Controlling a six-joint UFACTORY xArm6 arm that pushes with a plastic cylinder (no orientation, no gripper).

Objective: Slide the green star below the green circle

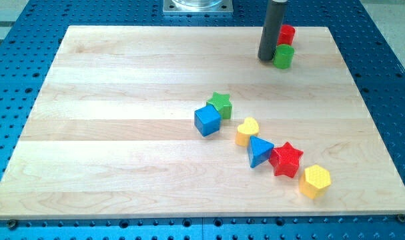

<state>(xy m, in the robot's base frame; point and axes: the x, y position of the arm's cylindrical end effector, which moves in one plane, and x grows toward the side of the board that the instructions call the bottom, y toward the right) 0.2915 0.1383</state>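
Near the view's top right, my tip (266, 59) rests on the pale wooden desk (122, 167), touching or just beside the left flank of the small green plastic circle block (283, 56), with a red cylinder block (287, 33) right behind it. This tool is a bare rod (nothing on it spreads or pinches). The green plastic star block (221, 104) sits near the board's middle, well apart from my tip, its lower left side against a blue cube (207, 121).

My worry: pulling away carelessly could nudge the circle and shift the target spot. Pushing the star from the left may drag the cube along.

The star has no clear long axis; one point faces the view's top.
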